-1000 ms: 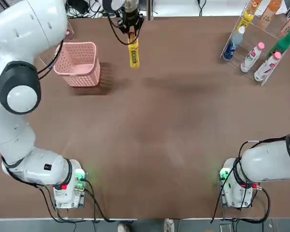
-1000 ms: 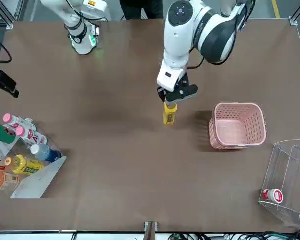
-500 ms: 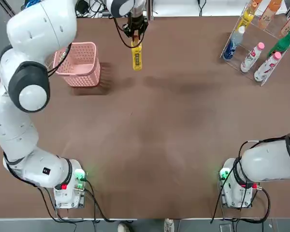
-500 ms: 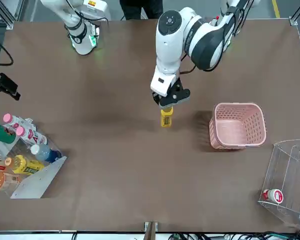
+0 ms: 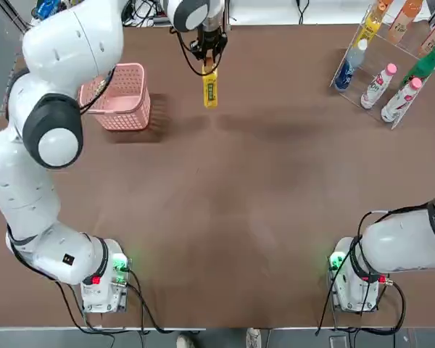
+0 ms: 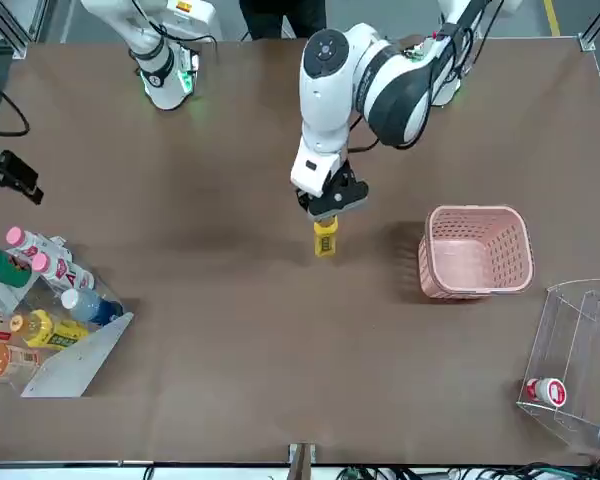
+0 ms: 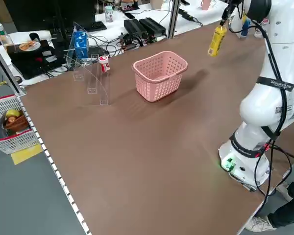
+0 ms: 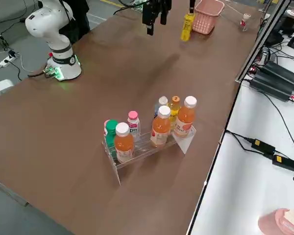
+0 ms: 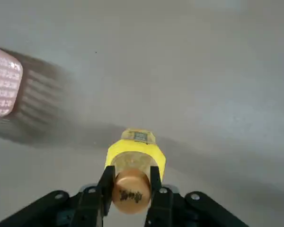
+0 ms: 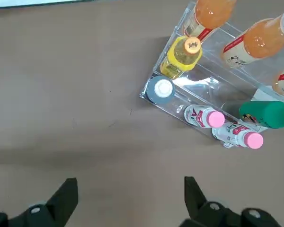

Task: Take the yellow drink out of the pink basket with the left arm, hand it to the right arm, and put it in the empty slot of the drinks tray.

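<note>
From the top view, the left gripper [image 5: 209, 64] is clamped on the cap end of the yellow drink [image 5: 211, 90], which hangs below the jaws in the air, with the pink basket [image 5: 118, 96] off to one side of them; so the first step, lifting the bottle out, looks done. In the front view the bottle dangles straight down from the clenched jaws, apart from the basket and clear of the table [image 6: 230, 330], while the drinks tray [image 6: 50, 330] sits far off on the other side of them. The left side view shows the same: bottle upright beneath the jaws and the basket empty. In the right side view the right gripper [image 8: 154, 19] hovers well away from the bottle, not touching it, so the handover has not yet happened. The left wrist view confirms the grip, both fingers [image 9: 106, 187] pressed against the bottle's neck just under its cap. The right wrist view shows that gripper's jaws spread wide with nothing between them, and the tray ahead of them, its free compartment hard to pick out among the bottles. Handover and placing in the empty slot remain.
</note>
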Robot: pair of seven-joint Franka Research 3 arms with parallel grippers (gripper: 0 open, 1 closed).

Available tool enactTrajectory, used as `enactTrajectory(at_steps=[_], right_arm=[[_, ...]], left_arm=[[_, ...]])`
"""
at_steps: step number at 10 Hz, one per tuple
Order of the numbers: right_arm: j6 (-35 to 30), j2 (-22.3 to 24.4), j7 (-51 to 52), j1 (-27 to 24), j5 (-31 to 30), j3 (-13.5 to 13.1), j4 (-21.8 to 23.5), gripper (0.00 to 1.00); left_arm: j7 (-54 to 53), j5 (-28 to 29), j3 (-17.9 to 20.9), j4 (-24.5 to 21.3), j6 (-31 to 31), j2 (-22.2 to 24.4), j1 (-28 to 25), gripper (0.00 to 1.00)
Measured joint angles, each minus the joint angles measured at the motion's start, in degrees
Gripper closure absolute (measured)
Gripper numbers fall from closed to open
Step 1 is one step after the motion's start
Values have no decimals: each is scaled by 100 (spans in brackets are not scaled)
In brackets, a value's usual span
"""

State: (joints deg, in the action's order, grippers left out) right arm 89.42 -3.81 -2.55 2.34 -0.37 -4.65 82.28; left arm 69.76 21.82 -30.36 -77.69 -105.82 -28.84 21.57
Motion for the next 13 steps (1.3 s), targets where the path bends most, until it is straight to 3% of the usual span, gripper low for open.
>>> enactTrajectory(at_steps=[13], right_arm=[[-20,-62,39,-97,-9,55,0,1]], left_arm=[[1009,79,600,317,-584,-820,953,66]])
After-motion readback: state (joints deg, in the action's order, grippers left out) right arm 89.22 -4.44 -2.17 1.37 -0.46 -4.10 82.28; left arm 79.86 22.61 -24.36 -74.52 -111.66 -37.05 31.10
